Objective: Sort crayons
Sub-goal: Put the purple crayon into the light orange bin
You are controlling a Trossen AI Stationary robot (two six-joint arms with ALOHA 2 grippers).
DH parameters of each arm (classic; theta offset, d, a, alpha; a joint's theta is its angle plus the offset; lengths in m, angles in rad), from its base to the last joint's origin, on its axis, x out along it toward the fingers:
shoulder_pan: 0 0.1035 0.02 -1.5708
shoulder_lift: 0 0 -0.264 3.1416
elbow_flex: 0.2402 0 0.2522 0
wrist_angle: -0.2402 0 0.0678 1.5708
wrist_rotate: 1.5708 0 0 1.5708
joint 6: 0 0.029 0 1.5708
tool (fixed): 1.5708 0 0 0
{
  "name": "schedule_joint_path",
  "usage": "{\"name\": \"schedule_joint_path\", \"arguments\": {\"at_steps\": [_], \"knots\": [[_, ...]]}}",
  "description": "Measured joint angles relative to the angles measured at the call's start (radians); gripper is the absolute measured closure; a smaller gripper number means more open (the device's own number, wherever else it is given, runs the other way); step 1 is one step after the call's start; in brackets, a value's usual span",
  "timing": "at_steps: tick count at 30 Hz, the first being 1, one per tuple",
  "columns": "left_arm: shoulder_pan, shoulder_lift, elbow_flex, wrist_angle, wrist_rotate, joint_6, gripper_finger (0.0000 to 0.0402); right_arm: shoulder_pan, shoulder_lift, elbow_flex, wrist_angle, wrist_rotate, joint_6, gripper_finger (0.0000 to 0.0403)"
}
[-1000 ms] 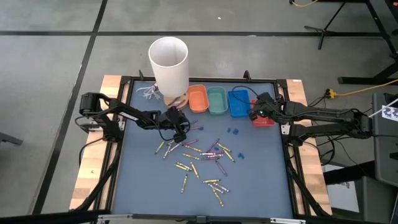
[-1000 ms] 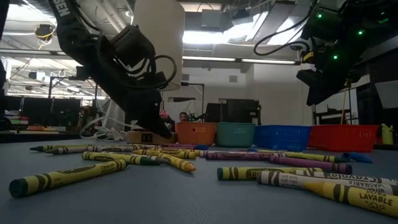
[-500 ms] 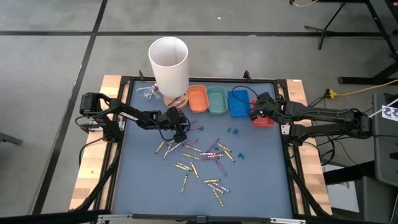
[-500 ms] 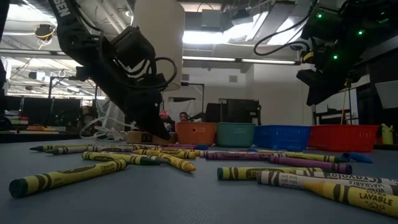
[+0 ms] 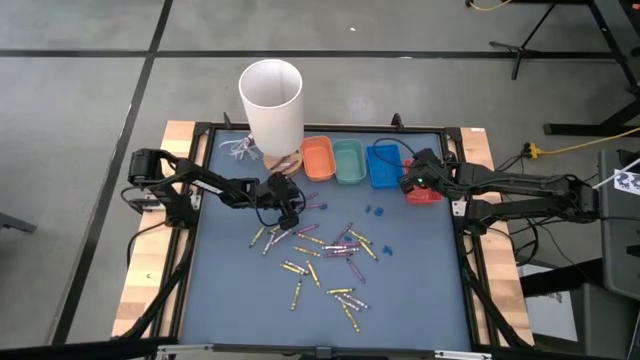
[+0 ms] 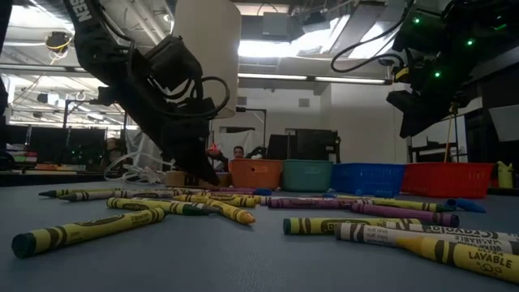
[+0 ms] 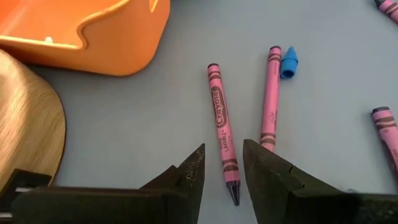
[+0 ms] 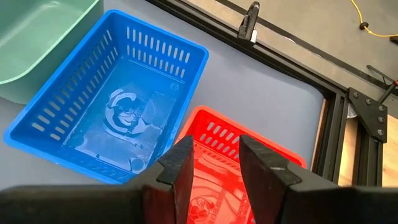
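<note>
While most crayons [image 5: 322, 255] lie unsorted, my left gripper [image 7: 222, 180] hangs open, empty, over a pink crayon [image 7: 221, 128] at twelve o'clock.

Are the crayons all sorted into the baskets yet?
Not yet. The blue tray and red tray look empty, so nothing seems sorted. The left gripper is open, its fingers either side of a pink crayon lying flat. The right gripper waits above the red tray. The other crayons still lie scattered.
</note>
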Motion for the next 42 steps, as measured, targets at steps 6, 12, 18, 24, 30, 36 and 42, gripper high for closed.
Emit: {"name": "schedule_joint_path", "arguments": {"at_steps": [6,12,18,24,30,36,42], "knots": [[0.008,0.033,0.001,0.017,0.009,-0.006,0.0308,0.000,0.000,0.000,0.000,0.000,0.000,0.0276],[0.022,0.087,0.002,0.044,0.058,-0.029,0.0308,0.000,-0.001,0.000,0.003,0.000,0.000,0.0276],[0.021,0.090,0.002,0.043,0.052,-0.029,0.0308,0.000,-0.001,0.000,0.003,0.000,0.000,0.0276],[0.021,0.092,0.002,0.043,0.042,-0.029,0.0308,0.000,-0.001,0.000,0.002,0.000,0.000,0.0276],[0.021,0.093,0.001,0.045,0.038,-0.029,0.0308,0.000,-0.001,0.000,0.002,0.000,0.000,0.0276],[0.021,0.094,0.000,0.066,0.034,-0.029,0.0337,0.000,0.000,0.000,0.002,0.000,0.000,0.0276],[0.021,0.095,-0.001,0.087,0.035,-0.029,0.0378,0.000,0.000,0.000,0.002,0.000,0.000,0.0276]]}}
